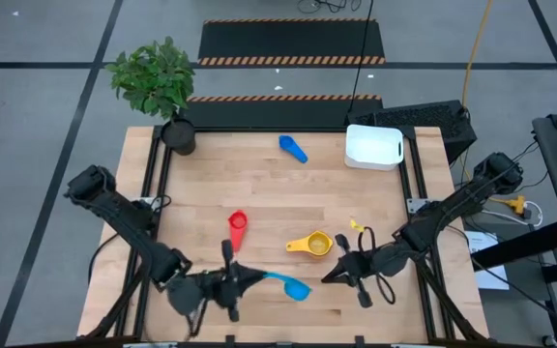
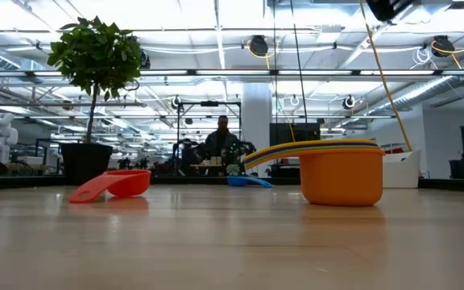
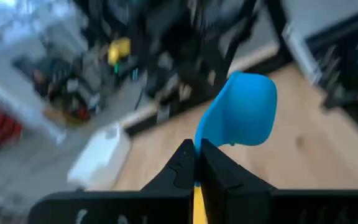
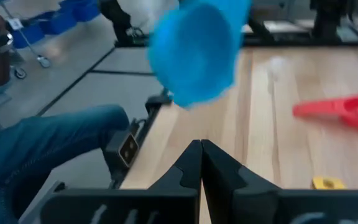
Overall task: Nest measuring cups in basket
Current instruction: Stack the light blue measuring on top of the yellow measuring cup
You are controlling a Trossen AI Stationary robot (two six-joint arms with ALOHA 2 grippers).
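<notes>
Cup, light blue [image 1: 294,286], pinched by its handle in left jaws; right jaws pressed together, empty.

High view: overhead, straight down on tabletop [image 1: 259,184]. Low view: level at tabletop; both share red cup [image 1: 237,227].

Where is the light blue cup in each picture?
High view: light blue cup near the front edge, its handle pinched by the left end effector.
Low view: not in it.
Left wrist view: centre.
Right wrist view: top centre.
Shared landmark: red cup.
</notes>
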